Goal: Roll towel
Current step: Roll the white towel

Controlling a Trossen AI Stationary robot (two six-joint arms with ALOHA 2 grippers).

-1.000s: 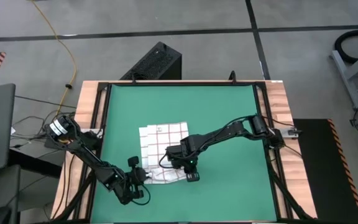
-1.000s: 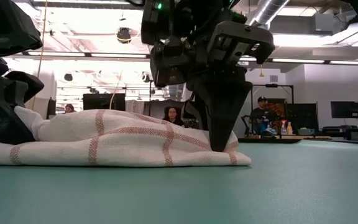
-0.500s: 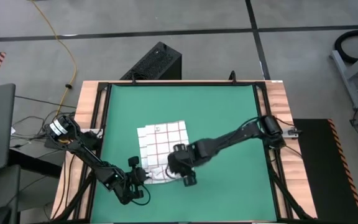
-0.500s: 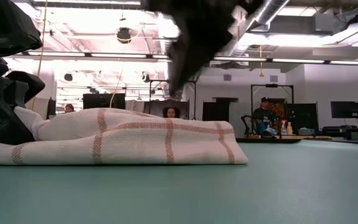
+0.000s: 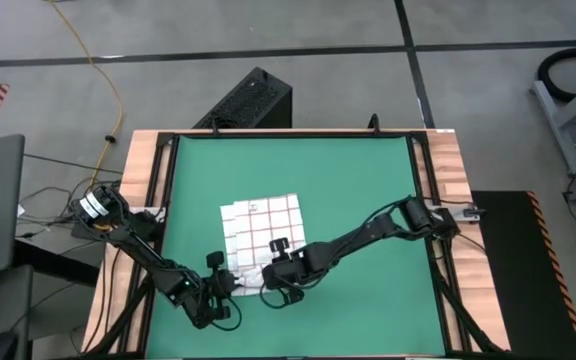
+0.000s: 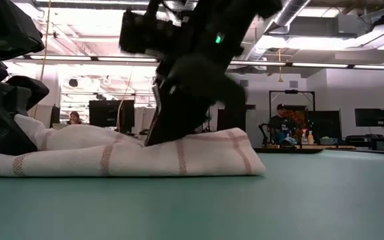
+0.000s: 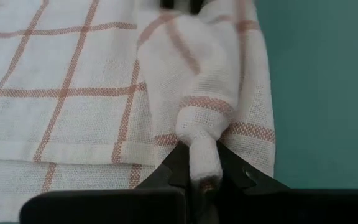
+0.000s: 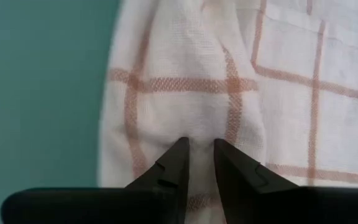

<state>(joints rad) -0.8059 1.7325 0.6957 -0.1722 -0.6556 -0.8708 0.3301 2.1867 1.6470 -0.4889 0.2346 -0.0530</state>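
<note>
The towel point(image 5: 259, 224), white with red-brown grid lines, lies on the green mat point(image 5: 368, 190). Its far part is flat and its near part is rolled into a thick roll point(image 6: 112, 155) running left to right. My left gripper point(image 7: 202, 179) sits at the roll's left end, shut on it. My right gripper point(image 8: 199, 153) slants down onto the roll's middle point(image 6: 153, 139), its fingers nearly together with cloth between them. In the high view both grippers point(image 5: 230, 284) point(image 5: 267, 286) are near the mat's front edge. My left gripper pinches the bunched, twisted left end of the roll point(image 7: 202, 159) between its two fingers, slanting down from the table's left and along the roll. That end lies on the mat. My right gripper pinches a small ridge of cloth on the roll's top point(image 8: 201, 134), about mid-length. It slants down from the table's right. The roll rests on the mat beneath it.
Bare green mat stretches to the right of the towel and beyond it point(image 5: 298, 165). Black rails and wooden strips point(image 5: 446, 200) border the mat. In the low view, people and screens point(image 6: 285, 127) stand in the room far behind the table.
My right gripper has lifted off the roll's right end, swung toward the table's left while turning, and come down on the roll's middle. The roll has stayed on the mat, and my left gripper has kept its hold.
</note>
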